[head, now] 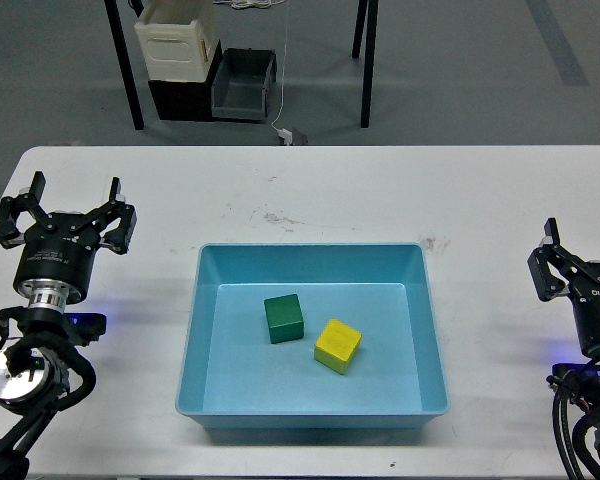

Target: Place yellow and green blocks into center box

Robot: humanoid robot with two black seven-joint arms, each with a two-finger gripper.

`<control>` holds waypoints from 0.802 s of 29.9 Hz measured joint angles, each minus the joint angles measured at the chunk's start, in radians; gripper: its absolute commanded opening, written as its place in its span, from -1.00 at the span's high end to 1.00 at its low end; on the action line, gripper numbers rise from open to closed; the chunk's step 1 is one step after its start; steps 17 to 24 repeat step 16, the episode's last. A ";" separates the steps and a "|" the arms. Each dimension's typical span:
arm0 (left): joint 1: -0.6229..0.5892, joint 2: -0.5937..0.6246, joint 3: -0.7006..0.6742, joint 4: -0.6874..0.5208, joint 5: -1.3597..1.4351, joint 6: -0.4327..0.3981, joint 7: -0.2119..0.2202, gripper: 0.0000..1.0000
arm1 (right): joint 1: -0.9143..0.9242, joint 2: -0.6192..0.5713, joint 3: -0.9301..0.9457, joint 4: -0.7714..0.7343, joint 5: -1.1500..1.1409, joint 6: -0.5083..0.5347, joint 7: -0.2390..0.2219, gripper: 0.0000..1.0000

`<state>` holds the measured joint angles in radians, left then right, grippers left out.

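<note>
A green block [283, 318] and a yellow block [337, 345] lie side by side on the floor of the light blue box [212, 290] at the table's center. My left gripper [64, 215] stands upright at the left edge of the table, open and empty, well away from the box. My right gripper [580, 270] stands at the right edge, partly cut off by the frame; its fingers look spread and it holds nothing.
The white table [320, 190] carries only the box. Beyond its far edge stand a dark bin [242, 84], a cream-coloured case [177, 40] and black frame legs [368, 60] on the floor.
</note>
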<state>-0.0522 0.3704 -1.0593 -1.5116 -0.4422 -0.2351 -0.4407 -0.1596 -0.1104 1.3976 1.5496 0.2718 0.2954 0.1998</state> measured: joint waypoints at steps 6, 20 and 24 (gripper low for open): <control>0.053 -0.029 0.002 -0.011 -0.011 -0.031 0.020 -1.00 | -0.051 0.000 -0.016 0.007 0.016 0.039 -0.023 -1.00; 0.116 -0.065 0.016 -0.030 -0.015 -0.081 0.051 -1.00 | -0.099 0.000 -0.019 0.002 0.008 0.089 -0.019 -1.00; 0.116 -0.065 0.016 -0.030 -0.015 -0.081 0.051 -1.00 | -0.099 0.000 -0.019 0.002 0.008 0.089 -0.019 -1.00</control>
